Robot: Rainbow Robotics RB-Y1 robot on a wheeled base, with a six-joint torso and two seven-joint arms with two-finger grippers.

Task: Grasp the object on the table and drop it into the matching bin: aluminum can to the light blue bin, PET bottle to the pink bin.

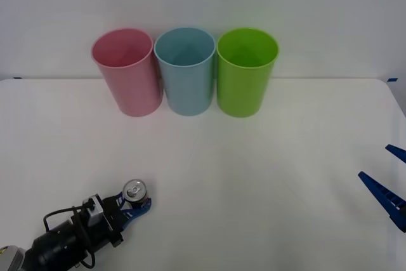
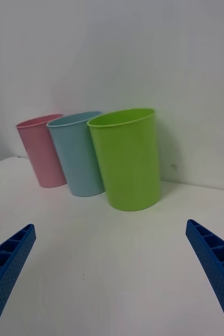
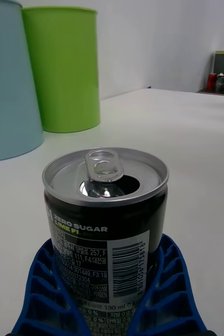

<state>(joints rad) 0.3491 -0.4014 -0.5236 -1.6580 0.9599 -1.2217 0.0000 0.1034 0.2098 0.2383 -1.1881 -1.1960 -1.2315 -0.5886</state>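
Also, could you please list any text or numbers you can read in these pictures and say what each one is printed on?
"ZERO SUGAR": on the aluminum can, held between the left tool's fingers.
"LIME FI": beneath it, cut off at the label edge.
"190 ml": low on the can's white label.
Remaining fine print and barcode digits: too small to read reliably.
The bins carry no text.

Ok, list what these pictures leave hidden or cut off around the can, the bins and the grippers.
- Aluminum can: its base, hidden by the left gripper fingers in the left wrist view; whether it rests on the table is unclear.
- Pink bin: cut out of the left wrist view; the light blue bin is clipped at the edge.
- Right gripper: cut off by the front view's edge.
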